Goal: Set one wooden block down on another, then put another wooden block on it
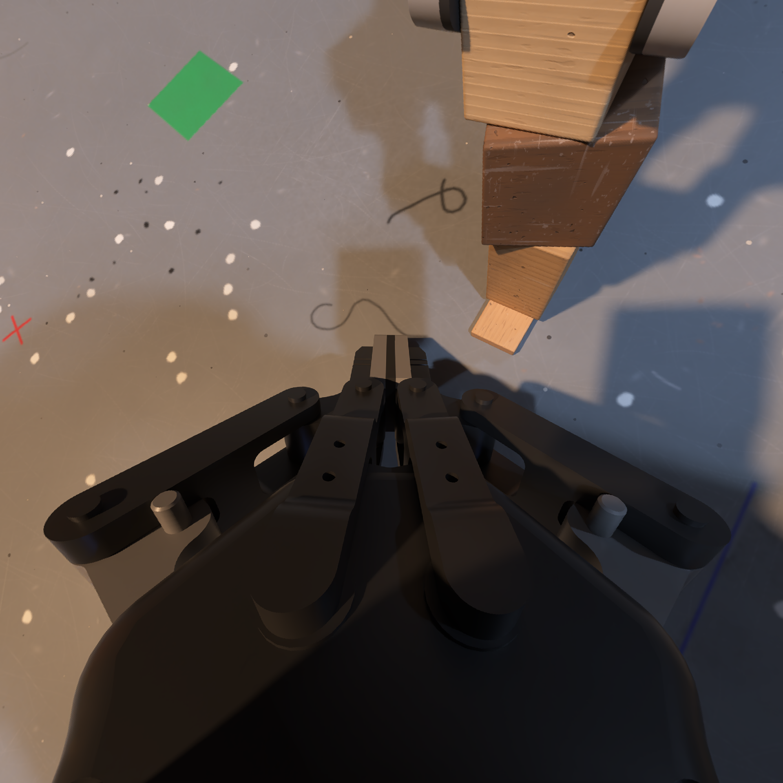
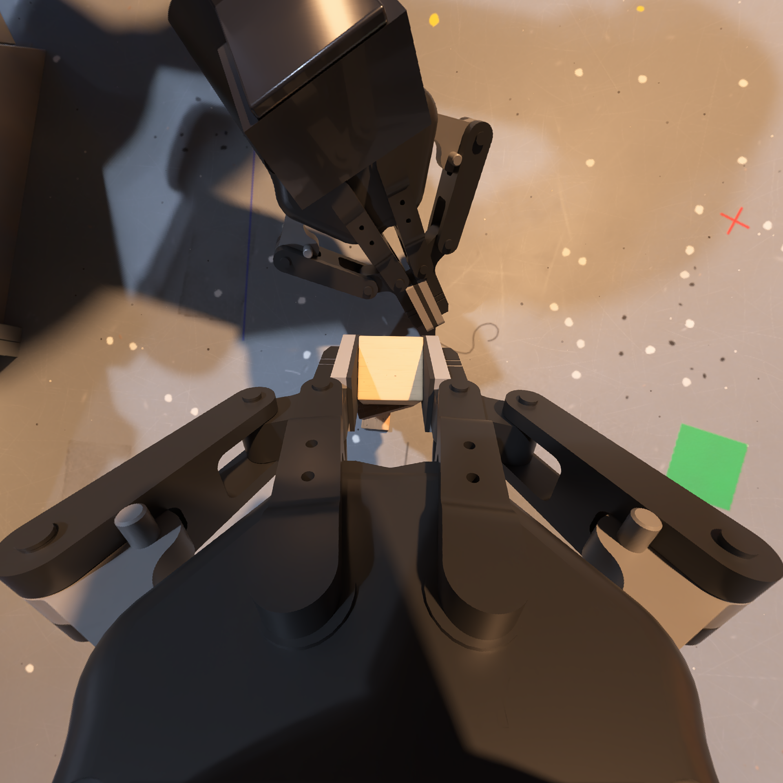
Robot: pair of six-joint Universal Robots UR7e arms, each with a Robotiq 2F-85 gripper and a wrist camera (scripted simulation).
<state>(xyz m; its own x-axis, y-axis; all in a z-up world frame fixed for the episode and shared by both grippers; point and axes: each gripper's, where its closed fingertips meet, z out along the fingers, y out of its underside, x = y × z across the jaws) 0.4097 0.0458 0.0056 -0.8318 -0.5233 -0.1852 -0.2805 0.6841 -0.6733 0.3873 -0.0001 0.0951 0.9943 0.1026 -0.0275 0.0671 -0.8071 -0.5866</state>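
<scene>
A stack of wooden blocks stands at the upper right of the left wrist view: a thin pale block (image 1: 500, 328) at the bottom, a light block (image 1: 525, 279) on it, then a dark brown block (image 1: 559, 190). A light wooden block (image 1: 538, 72) sits at the top, held between the right gripper's grey pads (image 1: 669, 34); I cannot tell whether it rests on the dark block. My right gripper (image 2: 390, 360) is shut on this light block (image 2: 390, 368), directly above the dark block (image 2: 377, 410). My left gripper (image 1: 392, 356) is shut and empty, beside the stack's base; it also shows in the right wrist view (image 2: 426, 311).
A green rectangle (image 1: 195, 95) is marked on the grey table (image 1: 254, 169) left of the stack; it also shows in the right wrist view (image 2: 707, 466). A red cross (image 1: 17, 329) lies farther left. Pen scribbles (image 1: 449, 199) and paint specks mark the surface.
</scene>
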